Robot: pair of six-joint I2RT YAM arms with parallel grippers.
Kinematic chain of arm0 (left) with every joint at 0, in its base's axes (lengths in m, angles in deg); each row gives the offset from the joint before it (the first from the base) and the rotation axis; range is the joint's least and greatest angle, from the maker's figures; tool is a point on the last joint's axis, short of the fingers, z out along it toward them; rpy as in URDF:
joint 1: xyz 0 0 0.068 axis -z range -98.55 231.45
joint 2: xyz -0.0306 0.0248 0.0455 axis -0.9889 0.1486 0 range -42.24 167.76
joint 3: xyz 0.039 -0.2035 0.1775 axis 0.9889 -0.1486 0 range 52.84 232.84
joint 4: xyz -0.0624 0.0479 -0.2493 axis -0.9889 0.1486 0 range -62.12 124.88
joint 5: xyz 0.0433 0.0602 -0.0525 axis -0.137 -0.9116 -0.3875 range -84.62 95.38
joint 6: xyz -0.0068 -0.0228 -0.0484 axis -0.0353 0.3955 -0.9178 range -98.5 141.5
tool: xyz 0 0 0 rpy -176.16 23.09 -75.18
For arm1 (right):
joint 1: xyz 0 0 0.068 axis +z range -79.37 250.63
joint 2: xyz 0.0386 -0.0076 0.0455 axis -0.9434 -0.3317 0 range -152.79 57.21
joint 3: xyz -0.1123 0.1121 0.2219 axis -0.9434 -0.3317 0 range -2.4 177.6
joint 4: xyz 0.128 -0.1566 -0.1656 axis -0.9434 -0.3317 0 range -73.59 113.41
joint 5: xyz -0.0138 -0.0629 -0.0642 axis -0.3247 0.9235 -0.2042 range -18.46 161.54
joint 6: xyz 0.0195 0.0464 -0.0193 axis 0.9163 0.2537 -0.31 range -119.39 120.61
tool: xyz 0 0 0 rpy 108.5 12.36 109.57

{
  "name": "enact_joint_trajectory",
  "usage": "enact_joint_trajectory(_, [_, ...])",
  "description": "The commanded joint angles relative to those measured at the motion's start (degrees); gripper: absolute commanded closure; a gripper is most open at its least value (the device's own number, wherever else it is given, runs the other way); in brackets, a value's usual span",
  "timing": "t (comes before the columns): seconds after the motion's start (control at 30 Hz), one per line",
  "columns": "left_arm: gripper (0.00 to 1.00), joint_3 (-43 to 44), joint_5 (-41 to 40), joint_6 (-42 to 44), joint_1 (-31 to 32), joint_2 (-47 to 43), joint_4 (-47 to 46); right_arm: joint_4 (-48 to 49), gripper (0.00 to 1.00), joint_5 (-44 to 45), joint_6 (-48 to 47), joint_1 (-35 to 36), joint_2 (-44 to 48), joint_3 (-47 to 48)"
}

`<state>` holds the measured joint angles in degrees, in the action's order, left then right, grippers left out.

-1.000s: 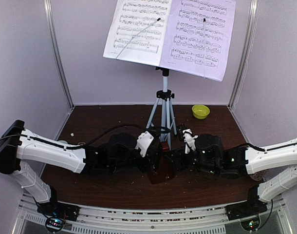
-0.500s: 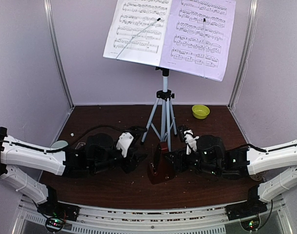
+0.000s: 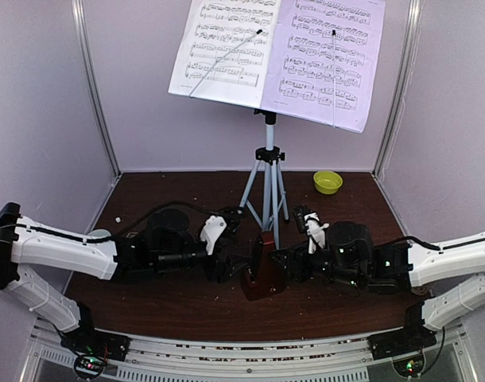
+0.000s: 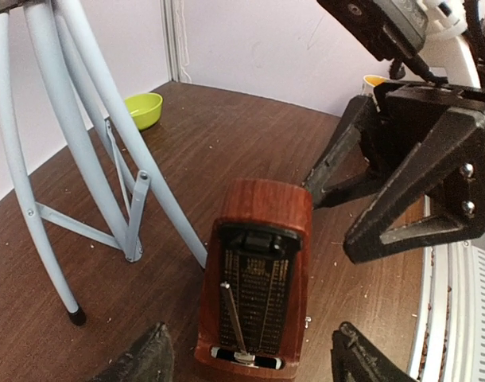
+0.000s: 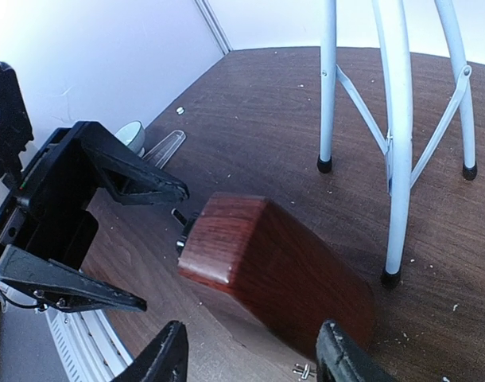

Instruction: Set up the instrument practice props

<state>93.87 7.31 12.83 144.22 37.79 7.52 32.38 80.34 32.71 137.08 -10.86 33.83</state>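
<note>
Left of the metronome (image 3: 262,278), the left arm (image 3: 64,248) is a white shell running into a black wrist block with a white cap — a black cable (image 3: 179,206) loops over it. Right of the metronome, the right arm (image 3: 453,259) matches, with small green lights on its black housing. The right gripper (image 4: 327,220) has black, angular fingers (image 4: 417,183) — two silver screw heads on one.

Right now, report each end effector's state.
Left end effector: open, holding nothing.
Right end effector: open, just right of the metronome.
</note>
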Motion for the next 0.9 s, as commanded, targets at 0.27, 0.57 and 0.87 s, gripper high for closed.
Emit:
enact_joint_trajectory(0.27, [0.33, 4.7, 3.1, -2.6, -6.3, 5.1, -5.0, 0.2, 0.43, 0.2, -0.6, -0.6, 2.6, -0.8])
enact_joint_trajectory(0.57, [0.36, 7.1, 1.6, -3.2, -10.7, 8.7, -3.8, 0.1, 0.43, 0.3, -0.6, -0.9, 2.8, -0.9])
enact_joint_trajectory(0.87, [0.37, 8.1, 3.7, -3.1, -16.6, 12.4, -3.1, -0.3, 0.42, 0.2, -0.7, -1.4, 2.9, -0.7])
